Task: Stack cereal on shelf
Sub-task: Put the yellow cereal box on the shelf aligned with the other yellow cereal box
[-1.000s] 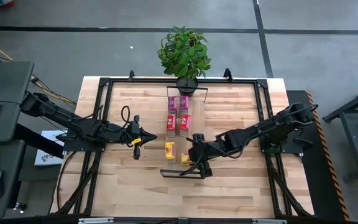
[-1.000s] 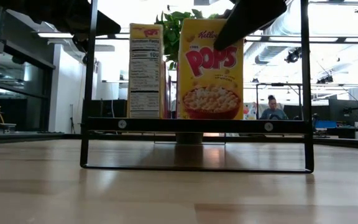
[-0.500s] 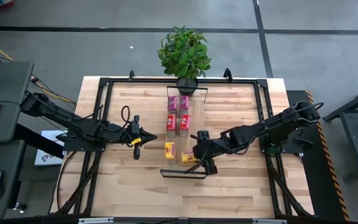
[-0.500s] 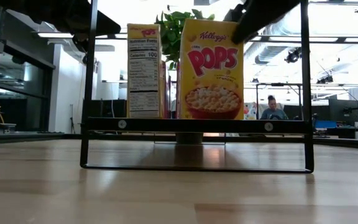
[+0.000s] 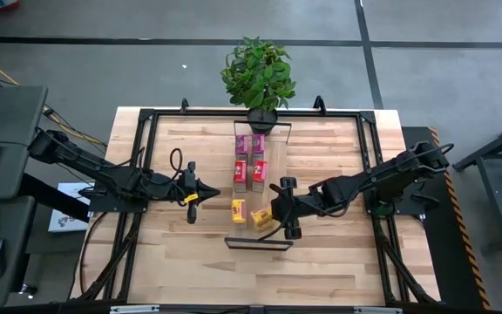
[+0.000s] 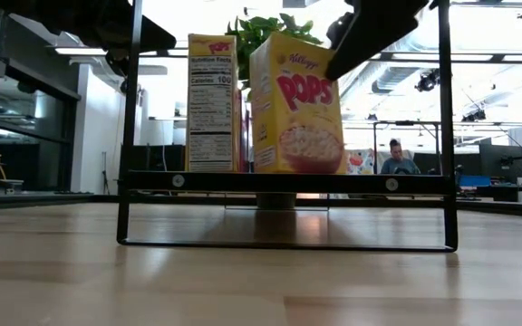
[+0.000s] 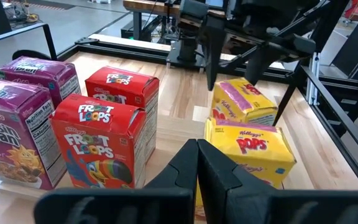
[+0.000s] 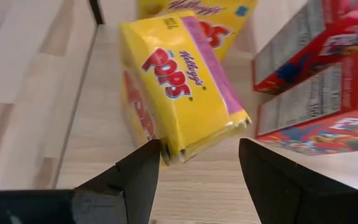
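L arm reaches in from the left side, stretched nearly flat toward centre, left gripper (image 5: 200, 191) w/ jaws shut, empty. R arm comes in from the right, elbow bent, wrist low near centre; right gripper (image 5: 284, 212) w/ jaws apart, gripping nothing.

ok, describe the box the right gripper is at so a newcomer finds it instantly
Start at the potted plant and follow the row of cereal boxes toward the near edge. The last one, the yellow Pops box, sits beside the open right gripper. Unlike the other yellow box, it leans tilted.
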